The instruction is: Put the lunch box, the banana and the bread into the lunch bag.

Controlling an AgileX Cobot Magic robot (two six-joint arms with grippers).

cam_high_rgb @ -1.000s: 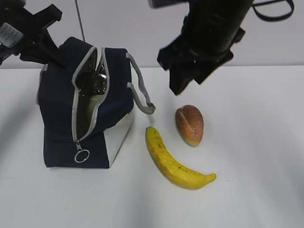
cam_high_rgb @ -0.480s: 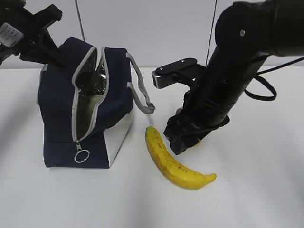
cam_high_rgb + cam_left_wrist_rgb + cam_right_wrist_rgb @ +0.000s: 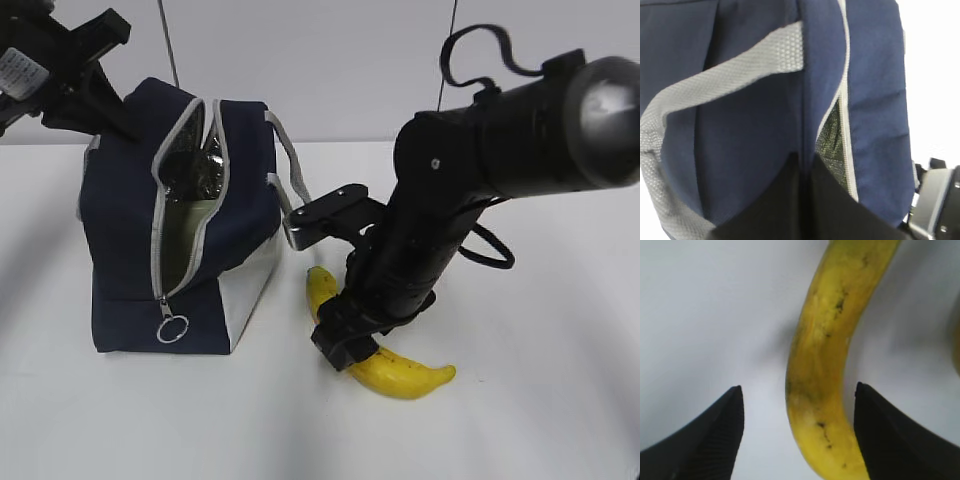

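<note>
- Right end effector (image 3: 797, 435) spread apart, straddling long curved yellow speckled banana (image 3: 825, 365) on white table (image 3: 540, 420); banana pickup under way
- Next: closing, lifting toward open navy fabric lunch bag (image 3: 120, 230)
- Left end effector: closed

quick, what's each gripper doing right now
Left gripper: at the navy blue fabric lunch bag; shut.
Right gripper: open, straddling the curved yellow banana.

The right arm bends down low, its right gripper (image 3: 797, 432) wide open. The left arm stays up far left.
</note>
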